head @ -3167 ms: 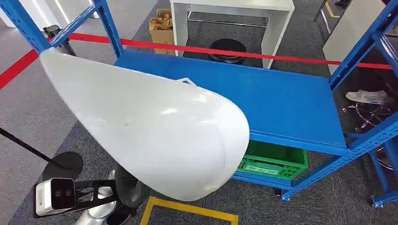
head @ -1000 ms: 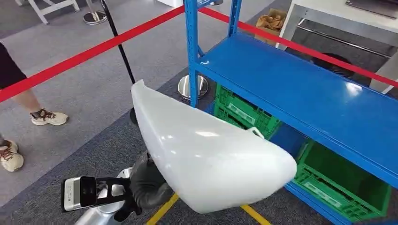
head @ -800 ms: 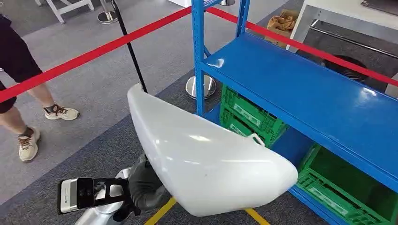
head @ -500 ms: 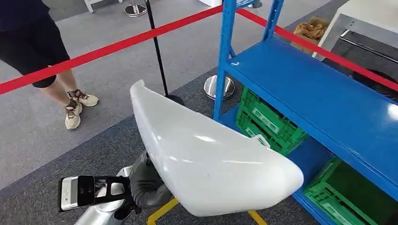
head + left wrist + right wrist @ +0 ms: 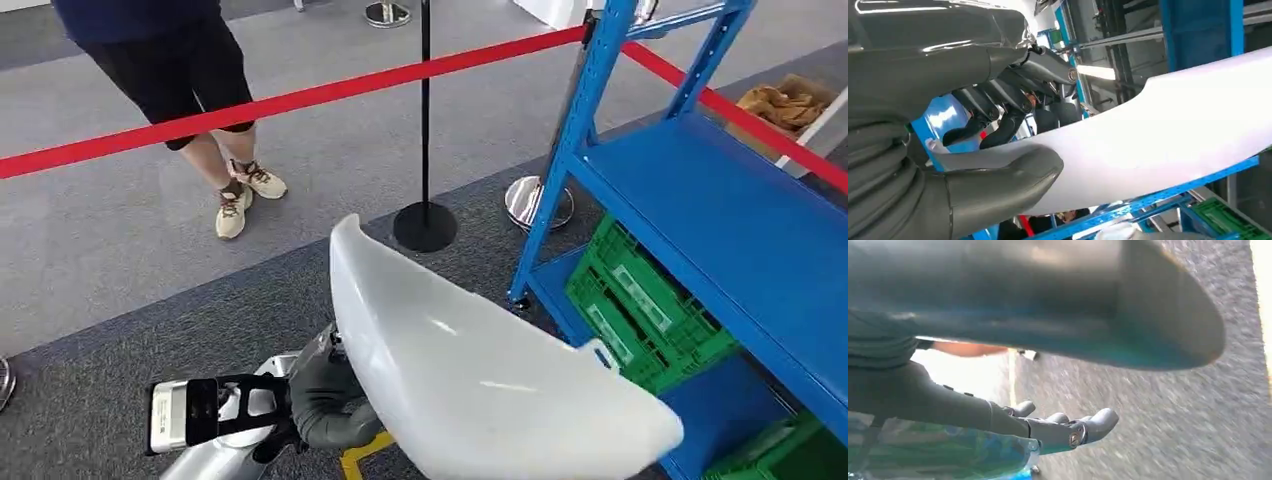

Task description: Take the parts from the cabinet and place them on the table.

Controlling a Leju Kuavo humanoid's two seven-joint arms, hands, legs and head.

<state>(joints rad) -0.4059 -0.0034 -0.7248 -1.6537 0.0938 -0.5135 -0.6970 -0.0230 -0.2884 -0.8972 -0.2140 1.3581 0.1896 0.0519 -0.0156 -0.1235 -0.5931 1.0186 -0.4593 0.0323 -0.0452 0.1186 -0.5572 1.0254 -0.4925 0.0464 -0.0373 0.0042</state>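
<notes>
I have the white shell part (image 5: 480, 370) up in front of my chest, clear of the blue cabinet (image 5: 740, 230), which stands off to my right with its shelf bare and green crates (image 5: 640, 310) stacked below. My left hand (image 5: 325, 400) grips the part at its near edge; in the left wrist view the thumb (image 5: 998, 175) presses one face of the shell (image 5: 1168, 135) and the darker fingers wrap the other. My right hand (image 5: 1058, 430) is empty and open, away from the part, though that view is blurred. So the pick is done; the table is not yet in sight, and the carry and set-down remain. Beyond a red barrier tape (image 5: 300, 100) on its black post (image 5: 425, 130), a person (image 5: 190, 90) stands nearby.
</notes>
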